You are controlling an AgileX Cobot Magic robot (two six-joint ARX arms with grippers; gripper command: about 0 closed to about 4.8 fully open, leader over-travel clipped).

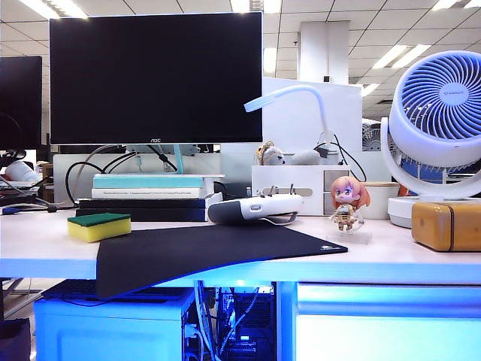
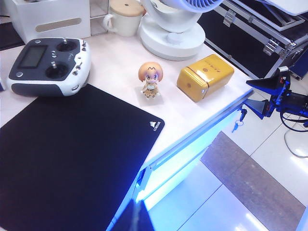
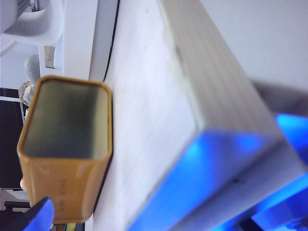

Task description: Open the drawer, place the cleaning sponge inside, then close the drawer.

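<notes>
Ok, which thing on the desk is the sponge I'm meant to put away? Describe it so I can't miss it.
Start at the big monitor in the exterior view and drop to the desk's left end. There, just left of the black mat and in front of the stacked books, lies the sponge. It is the only yellow block with a dark green top; the other yellow thing, a rounded box, sits far right.

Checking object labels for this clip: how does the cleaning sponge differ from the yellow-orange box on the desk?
The cleaning sponge has a dark green top layer over yellow foam; the yellow-orange box is one glossy colour with rounded corners. The sponge lies on the exterior view's left, beside the black mat; the box is at the right, below the fan. Both rest on the desk.
</notes>
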